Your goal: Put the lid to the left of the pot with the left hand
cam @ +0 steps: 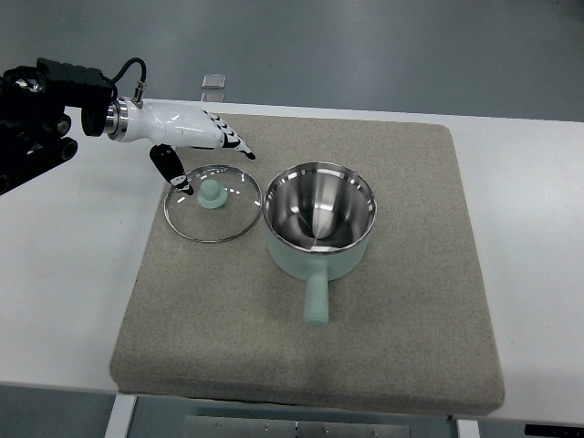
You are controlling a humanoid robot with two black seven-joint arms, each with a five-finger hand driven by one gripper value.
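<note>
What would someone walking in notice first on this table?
Probably the mint-green pot with its shiny steel inside, standing open near the middle of the grey mat, handle pointing toward the camera. Just left of it a glass lid with a matching green knob lies flat on the mat. Above the lid, the robot's white left hand reaches in from the picture's left, fingers loose near the lid's rim.

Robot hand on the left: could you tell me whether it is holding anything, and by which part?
Nothing is held: the left robot hand is open above the lid, off its knob.
</note>
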